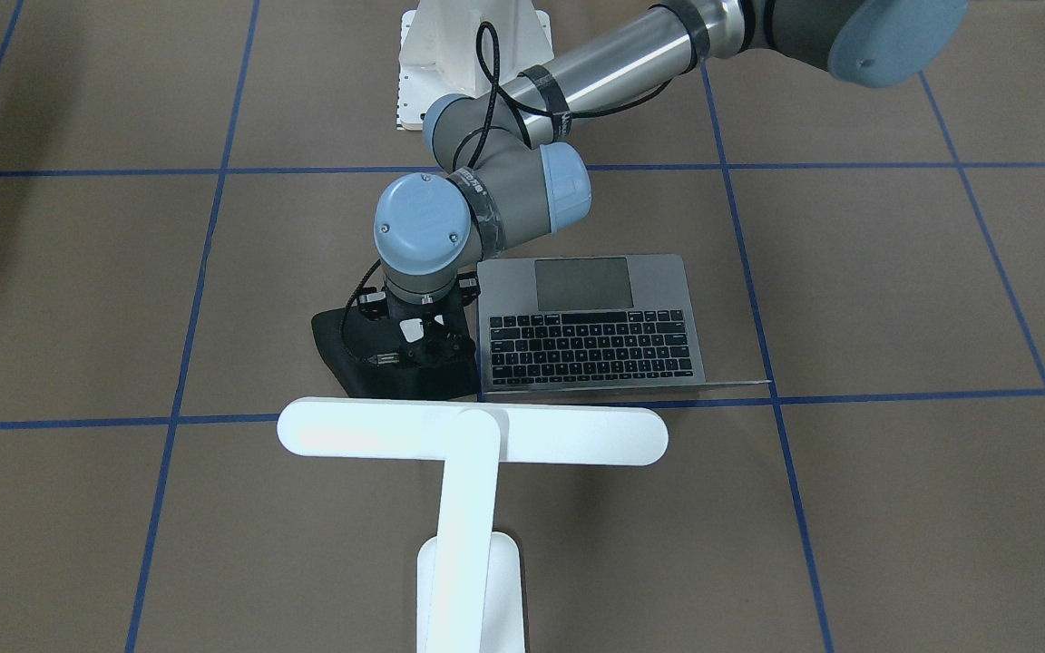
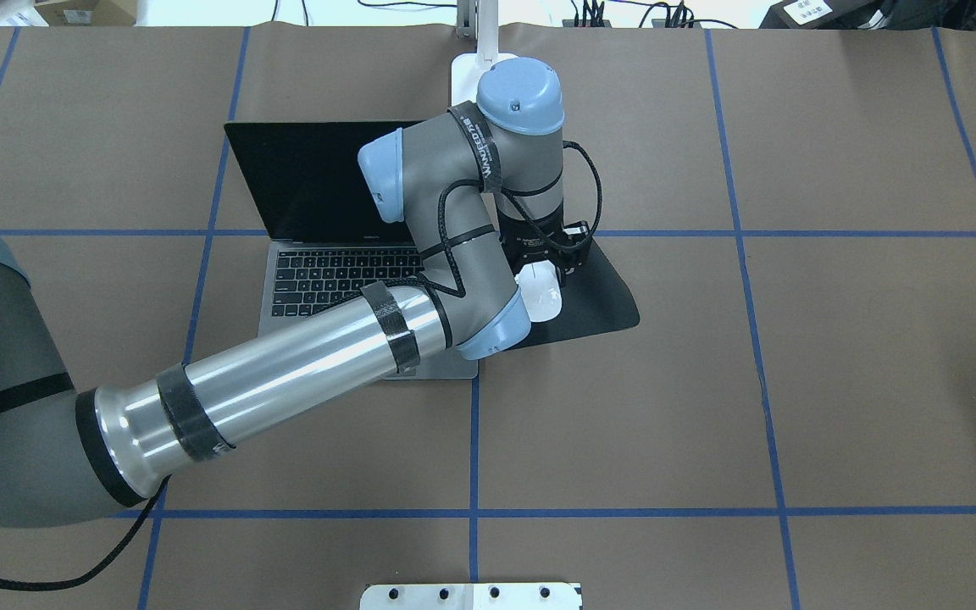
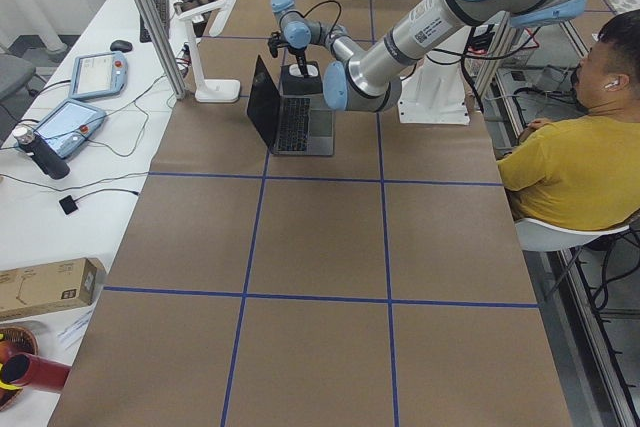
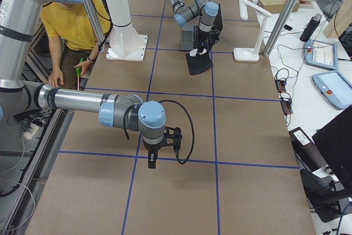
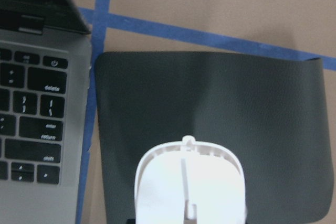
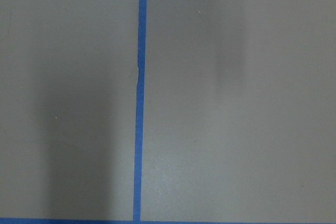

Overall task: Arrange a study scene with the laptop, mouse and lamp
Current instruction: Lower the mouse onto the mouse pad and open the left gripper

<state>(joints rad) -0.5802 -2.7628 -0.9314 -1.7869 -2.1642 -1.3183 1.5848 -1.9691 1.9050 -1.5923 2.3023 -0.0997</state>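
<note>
The grey laptop [image 1: 590, 322] stands open in mid-table, its dark screen [image 2: 318, 186] facing the robot. A flat black mouse pad [image 2: 602, 301] lies right beside it, on the robot's right. My left arm reaches across the laptop. My left gripper [image 2: 543, 264] points down over the pad and is part open around the white mouse [image 2: 540, 298]. The mouse fills the bottom of the left wrist view [image 5: 190, 187], low over the pad [image 5: 210, 98]. The white T-shaped lamp [image 1: 473, 435] stands behind the laptop. My right gripper [image 4: 160, 148] hangs over bare table; it is open.
The white flanged pedestal [image 1: 468, 54] stands at the robot's edge of the table. A seated person in yellow [image 3: 575, 162] is beside the table. Tablets, cables and a bottle [image 3: 40, 152] lie on the side bench beyond the lamp.
</note>
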